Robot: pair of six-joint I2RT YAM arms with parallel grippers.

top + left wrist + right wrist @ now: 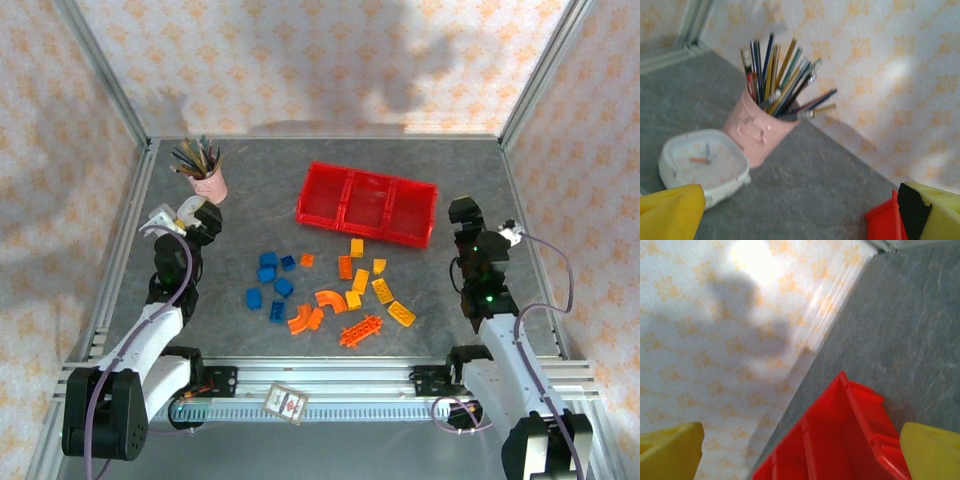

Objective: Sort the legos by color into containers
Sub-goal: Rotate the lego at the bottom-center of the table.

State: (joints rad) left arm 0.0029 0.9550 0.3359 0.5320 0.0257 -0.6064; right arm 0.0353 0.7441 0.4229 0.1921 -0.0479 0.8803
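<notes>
The legos lie loose on the grey table in front of the tray: blue bricks (272, 280) at the left, orange arches and bricks (325, 300) in the middle, yellow bricks (385, 292) at the right, and one long studded orange piece (361, 330) nearest the arms. The red three-compartment tray (368, 205) stands behind them, with nothing inside. My left gripper (205, 215) hovers by the pink cup, open (805, 220), with the tray's corner (882, 222) beside its right finger. My right gripper (462, 212) is off the tray's right end, open (802, 455) and holding nothing, looking into the tray (840, 440).
A pink cup of pencils (752, 132) stands at the back left, also seen from above (208, 180). A small white clock (705, 165) lies next to it. Metal frame rails (125, 110) and patterned walls bound the table. A card (285, 400) rests on the front rail.
</notes>
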